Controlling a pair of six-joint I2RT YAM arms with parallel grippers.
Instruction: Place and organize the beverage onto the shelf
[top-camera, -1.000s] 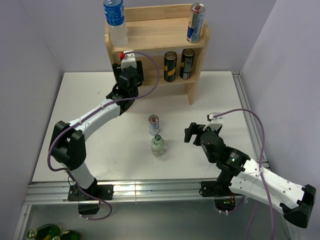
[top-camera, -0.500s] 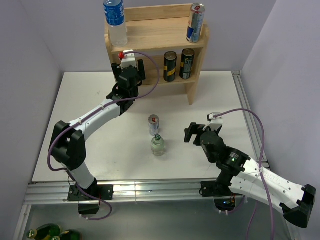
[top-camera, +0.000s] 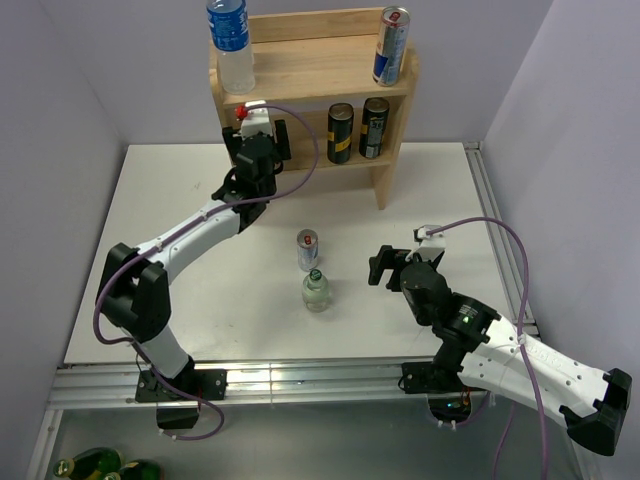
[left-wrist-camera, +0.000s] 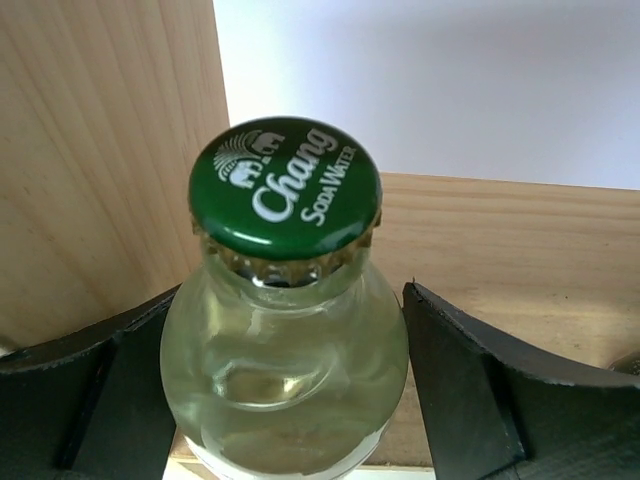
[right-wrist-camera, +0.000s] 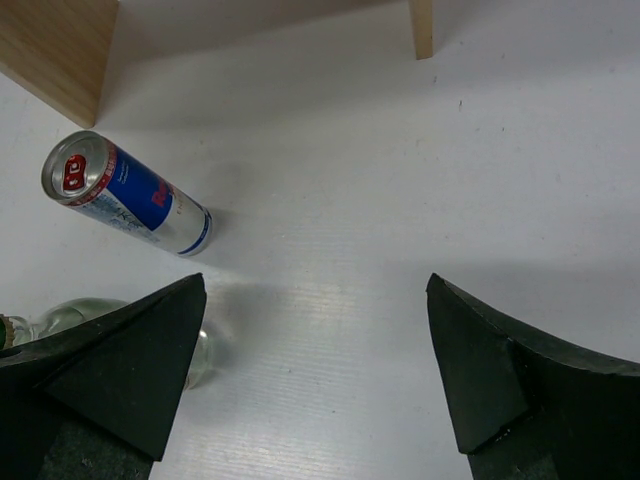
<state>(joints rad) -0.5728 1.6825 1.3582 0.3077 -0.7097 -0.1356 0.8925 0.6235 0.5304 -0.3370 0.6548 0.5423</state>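
Note:
The light wooden shelf (top-camera: 300, 65) stands at the back of the table. Its top tier holds a water bottle (top-camera: 231, 45) on the left and a Red Bull can (top-camera: 391, 45) on the right. Two dark cans (top-camera: 357, 130) stand on the right of the lower tier. My left gripper (top-camera: 258, 140) is at the left of the lower tier, shut on a clear glass soda water bottle (left-wrist-camera: 285, 340) with a green cap, held upright beside the shelf's side panel (left-wrist-camera: 110, 150). My right gripper (top-camera: 381, 266) is open and empty over the table, right of a Red Bull can (top-camera: 307, 249) and a green-capped glass bottle (top-camera: 316, 290).
In the right wrist view the can (right-wrist-camera: 125, 195) stands ahead to the left, and the glass bottle (right-wrist-camera: 60, 318) is partly hidden behind my left finger. Metal rails edge the table (top-camera: 200, 190) on the right and near sides. Green bottles (top-camera: 95, 465) lie below the table's near-left corner.
My left gripper is still at the shelf's lower tier with the bottle. The right arm has not moved.

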